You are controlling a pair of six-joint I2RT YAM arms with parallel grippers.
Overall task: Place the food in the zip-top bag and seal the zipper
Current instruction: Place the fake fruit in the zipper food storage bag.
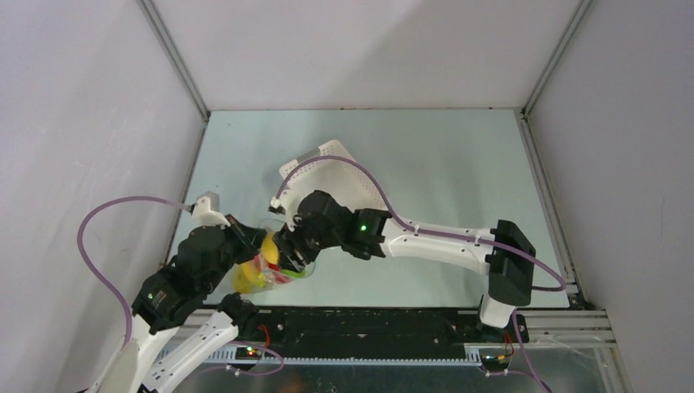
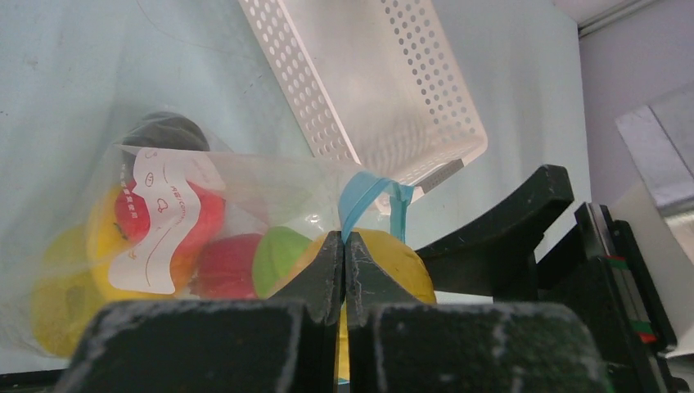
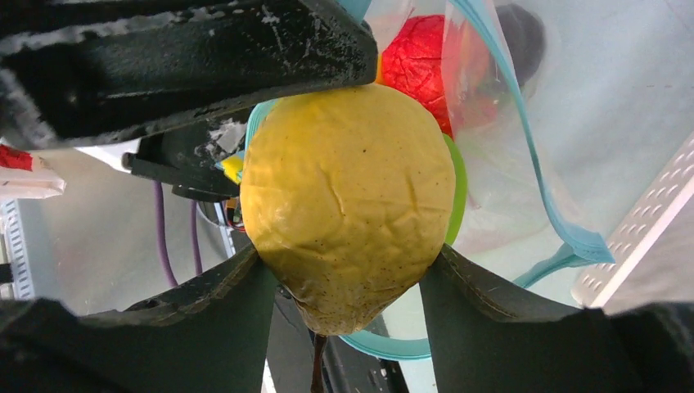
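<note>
Clear crinkly zip-top bag (image 2: 245, 188): where is it held? (A)
Between both arms; its mouth edge appears pinched by the clenched left gripper (image 2: 344, 246). The wrinkled yellow plastic toy pear (image 3: 348, 196) is clasped in the right gripper (image 3: 344, 274). (B)
Insertion advice? (A)
The mouth is best kept wide, and the pear released only once past the thin light-blue zipper (image 2: 353, 201). (B)

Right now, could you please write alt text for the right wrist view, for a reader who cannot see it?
The right gripper holds a wrinkled yellow toy fruit between its two black fingers, at the open mouth of the clear zip-top bag. Behind it, the light-blue zipper curves around a red piece and a green piece inside.
</note>
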